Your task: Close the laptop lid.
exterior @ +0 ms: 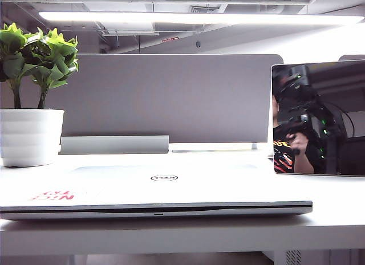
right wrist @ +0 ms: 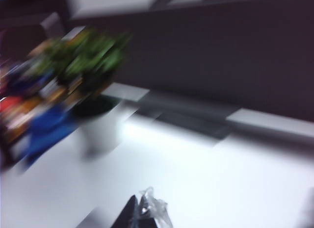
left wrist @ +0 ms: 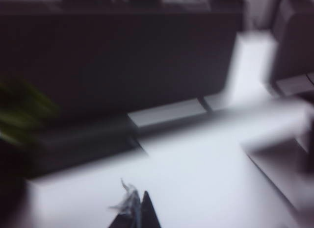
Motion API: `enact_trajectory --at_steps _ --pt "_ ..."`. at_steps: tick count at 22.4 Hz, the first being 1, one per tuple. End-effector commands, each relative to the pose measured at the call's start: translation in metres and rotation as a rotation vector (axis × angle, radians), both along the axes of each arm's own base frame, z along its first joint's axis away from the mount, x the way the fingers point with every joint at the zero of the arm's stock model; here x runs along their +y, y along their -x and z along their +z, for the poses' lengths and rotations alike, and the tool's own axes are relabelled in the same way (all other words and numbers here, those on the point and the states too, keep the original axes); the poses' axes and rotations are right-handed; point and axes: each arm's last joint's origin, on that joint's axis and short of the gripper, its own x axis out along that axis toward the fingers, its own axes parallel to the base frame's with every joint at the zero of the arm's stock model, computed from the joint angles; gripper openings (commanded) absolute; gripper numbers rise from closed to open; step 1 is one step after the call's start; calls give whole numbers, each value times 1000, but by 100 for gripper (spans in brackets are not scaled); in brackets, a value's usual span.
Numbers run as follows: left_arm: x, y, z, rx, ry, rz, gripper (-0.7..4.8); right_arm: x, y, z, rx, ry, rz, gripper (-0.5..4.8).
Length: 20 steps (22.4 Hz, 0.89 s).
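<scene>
The silver-grey laptop lies flat on the white desk, and the laptop lid point(exterior: 165, 185) is down on its base, with only a thin dark seam along the front edge. On the lid I see the round Dell logo point(exterior: 164, 178) and a red-lettered sticker point(exterior: 54, 195). Neither gripper shows in the exterior view. In the blurred left wrist view my left gripper point(left wrist: 141, 204) is shut above a white surface, with a wisp of clear film on its tip. In the blurred right wrist view my right gripper point(right wrist: 139, 207) is also shut and carries a similar clear scrap.
A green plant in a white ribbed pot point(exterior: 29, 135) stands at the back left, and shows blurred as the plant point(right wrist: 93, 61) in the right wrist view. A frameless mirror point(exterior: 318, 118) leans at the back right. A grey partition point(exterior: 171, 97) closes off the back of the desk.
</scene>
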Motion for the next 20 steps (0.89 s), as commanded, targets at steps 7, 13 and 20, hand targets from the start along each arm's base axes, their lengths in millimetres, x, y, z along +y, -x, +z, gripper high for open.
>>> enact_trajectory --at_steps 7,13,20 --pt "19 83 42 -262 77 374 -5 -28 58 41 -197 -104 -347 -1" --pt "19 88 37 -213 66 368 -5 -28 57 39 -183 -96 -344 -1" --pt "19 85 29 -133 40 373 -5 -28 57 39 -183 -96 -344 -1"
